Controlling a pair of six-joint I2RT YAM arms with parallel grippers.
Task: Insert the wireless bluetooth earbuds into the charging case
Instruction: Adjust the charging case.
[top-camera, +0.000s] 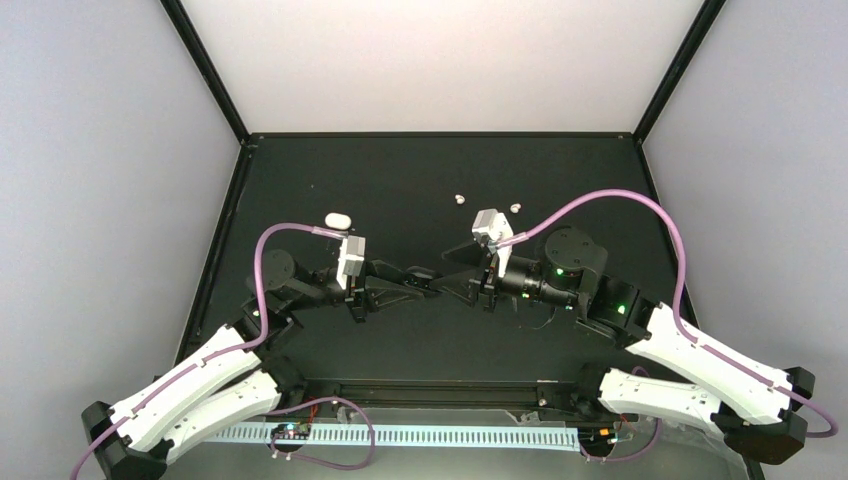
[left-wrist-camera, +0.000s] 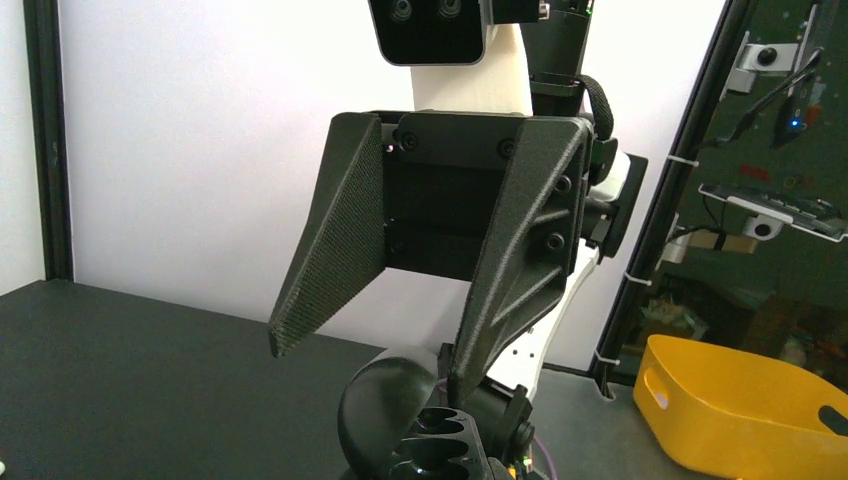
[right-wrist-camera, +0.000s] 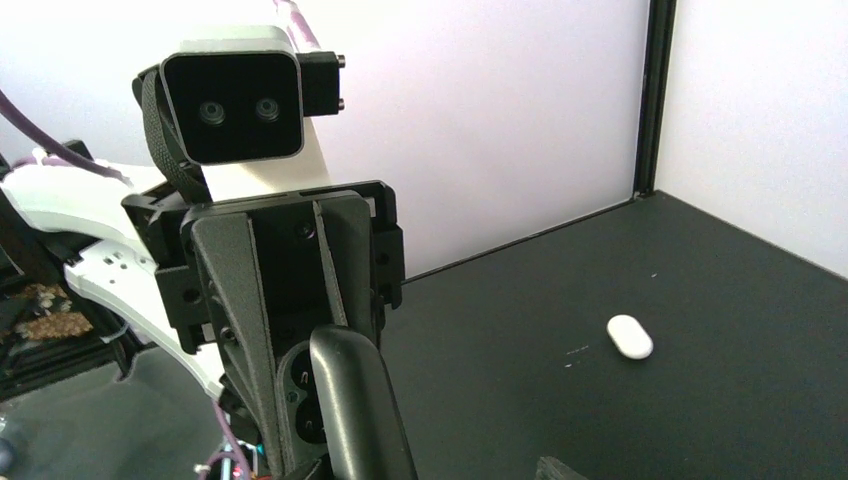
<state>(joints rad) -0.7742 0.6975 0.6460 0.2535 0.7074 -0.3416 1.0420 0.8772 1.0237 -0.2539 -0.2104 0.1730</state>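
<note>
My left gripper is shut on a black charging case and holds it above the middle of the table. The case's lid stands open, and the sockets that show are bare. In the right wrist view the left fingers flank the case. My right gripper hangs open just over the case, one fingertip close to the hinge side, nothing between its fingers. Two white earbuds lie on the mat beyond the grippers. No black earbuds show.
A closed white pill-shaped case lies on the mat at the back left. White walls and black frame posts ring the table. A yellow bin sits off the right side.
</note>
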